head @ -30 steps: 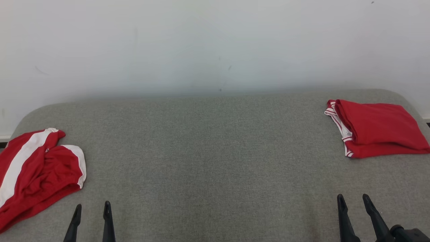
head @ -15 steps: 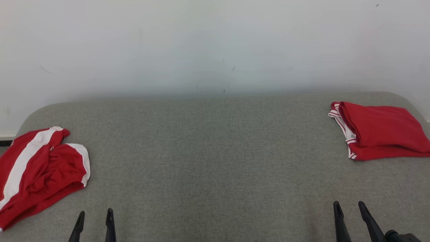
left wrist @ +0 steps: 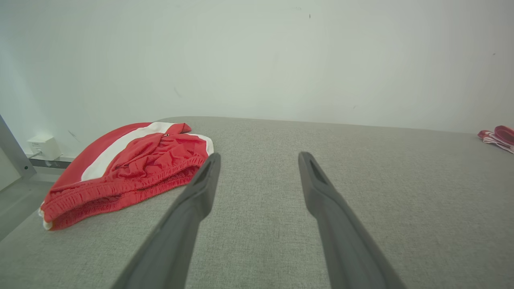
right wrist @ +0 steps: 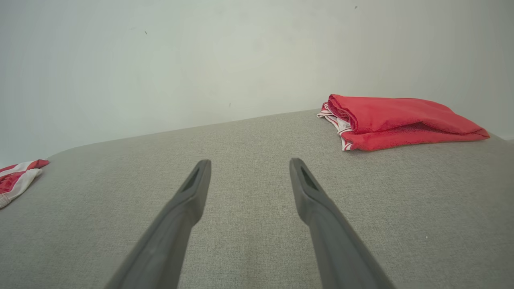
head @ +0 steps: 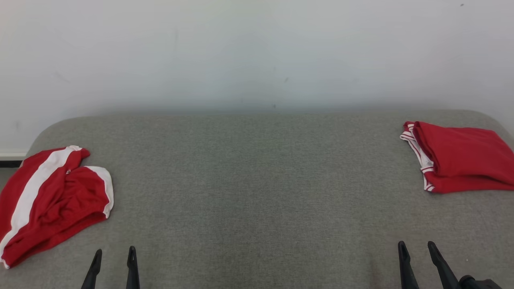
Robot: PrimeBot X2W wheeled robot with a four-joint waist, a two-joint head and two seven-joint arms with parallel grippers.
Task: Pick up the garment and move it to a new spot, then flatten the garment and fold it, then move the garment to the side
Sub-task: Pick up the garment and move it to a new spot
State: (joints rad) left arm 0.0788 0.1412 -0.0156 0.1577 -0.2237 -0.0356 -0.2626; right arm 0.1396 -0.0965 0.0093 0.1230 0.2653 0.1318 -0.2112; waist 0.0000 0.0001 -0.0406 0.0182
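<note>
A crumpled red garment [head: 52, 200] with a white stripe lies at the left edge of the grey padded surface [head: 257, 180]; the left wrist view shows it [left wrist: 128, 160] ahead and to the left of my fingers. My left gripper [head: 114, 253] stands open and empty at the lower left, just right of that garment and apart from it. A second red garment [head: 461, 156], folded, with white trim, rests at the far right; the right wrist view has it [right wrist: 397, 120] ahead to the right. My right gripper [head: 416, 247] is open and empty at the lower right.
A pale wall [head: 257, 52] rises directly behind the padded surface. The surface's rounded corners fall away at the far left and far right. A white box [left wrist: 44, 146] sits low on the wall beyond the left edge, beside a metal frame bar [left wrist: 12, 152].
The head camera has turned a little left, so both garments sit further right in the picture. Both grippers show slightly lower in view and stay open.
</note>
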